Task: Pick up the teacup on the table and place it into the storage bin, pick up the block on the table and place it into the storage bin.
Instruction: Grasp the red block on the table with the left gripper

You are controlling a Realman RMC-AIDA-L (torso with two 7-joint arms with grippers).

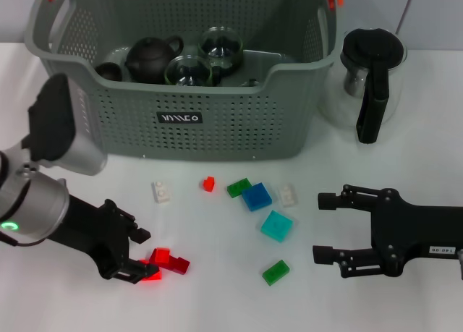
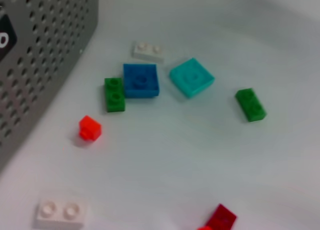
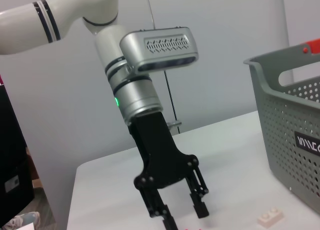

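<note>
Ten blocks on table, left gripper [image 1: 145, 256] fingers part open beside red blocks [image 1: 169, 260], right gripper [image 1: 323, 227] released.

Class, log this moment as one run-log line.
left gripper: part open beside red blocks | right gripper: open, idle | storage bin: teaware inside

Matt perforated plastic storage bin [image 1: 217, 122] (grey); glossy plastic blocks [image 1: 257, 197].

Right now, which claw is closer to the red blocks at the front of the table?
Left. The left claw is down at the red blocks, its fingers just beside them. The right claw is open, well off to their right, past the green block.
</note>
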